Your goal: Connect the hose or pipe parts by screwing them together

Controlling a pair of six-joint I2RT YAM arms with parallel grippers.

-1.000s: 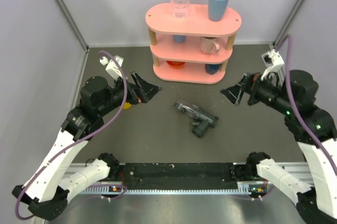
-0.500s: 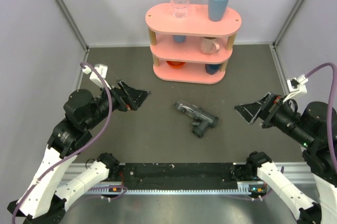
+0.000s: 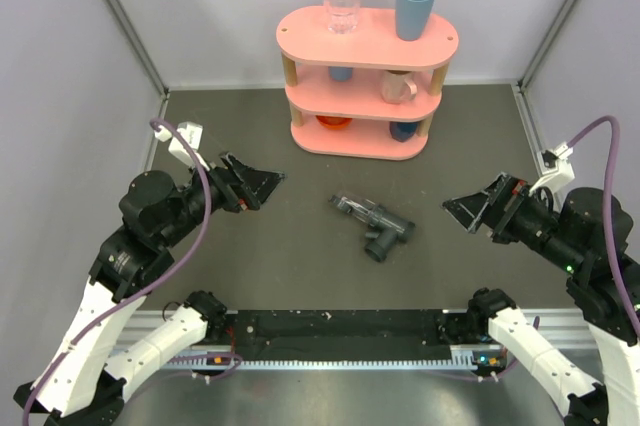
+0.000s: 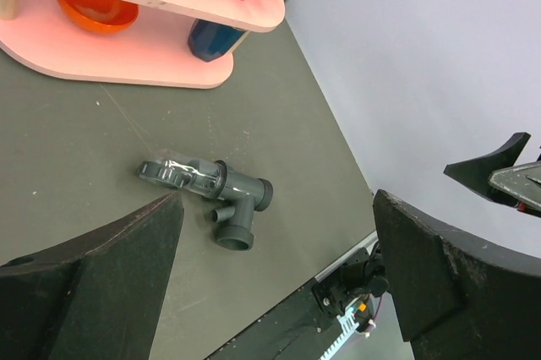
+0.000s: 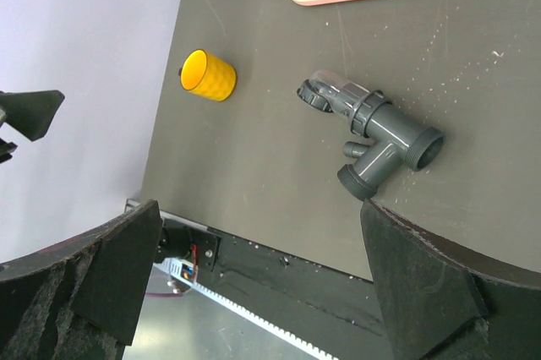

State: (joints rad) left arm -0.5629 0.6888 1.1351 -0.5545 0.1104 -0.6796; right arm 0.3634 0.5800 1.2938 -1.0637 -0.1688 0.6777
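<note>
Inspection from the left: left gripper (image 3: 258, 186) hangs above the table (image 3: 300, 276), jaws spread wide and empty, well apart from the work; a small yellow cup (image 5: 208, 75) stands on the left part of the surface (we see it only from the right wrist); at table centre, in front of the pink shelf (image 3: 345, 149), lie the translucent tube (image 3: 352, 206) and the dark grey T-fitting (image 3: 390, 232), end to end and touching, the tube's end appearing to sit inside the fitting's collar; we judge the pair already joined, though how tight the thread sits we cannot tell; at the right, right gripper (image 3: 468, 216) likewise hovers with jaws wide and nothing between them, well clear of the parts. Our reading: the screwing step looks finished or nearly so; any further move would call for one gripper to pin the fitting's body while the other grasps the tube and turns it home.
</note>
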